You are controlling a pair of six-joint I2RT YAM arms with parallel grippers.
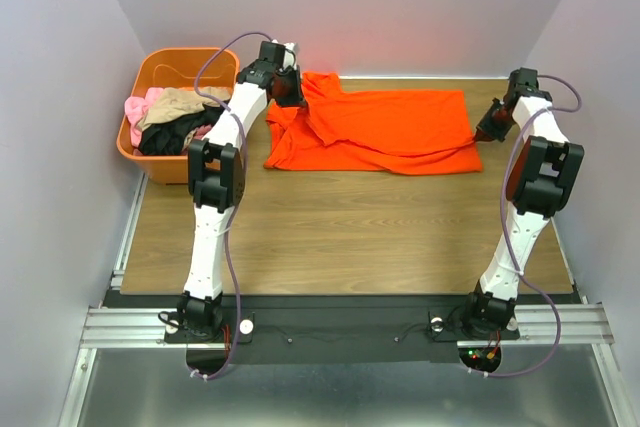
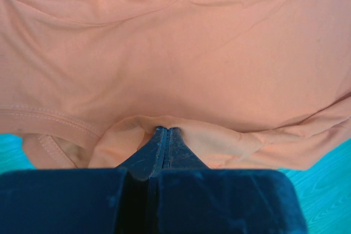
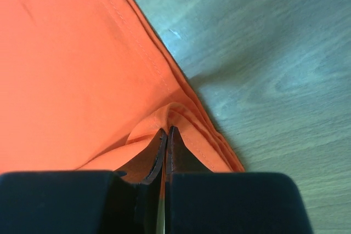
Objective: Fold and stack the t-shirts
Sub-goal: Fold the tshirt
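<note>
On a wood-grain table (image 1: pixel 350 237), a bright orange-red cloth t-shirt (image 1: pixel 390 132) lies along the far edge, the left gripper (image 2: pixel 167 130) and right gripper (image 3: pixel 167 130) each clamped tight on 1 end of it.

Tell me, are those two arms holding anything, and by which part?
Both hold the bright orange-red cloth t-shirt: the left fingers pinch a fold at its left end, the right fingers pinch its hemmed edge at the right end.
</note>
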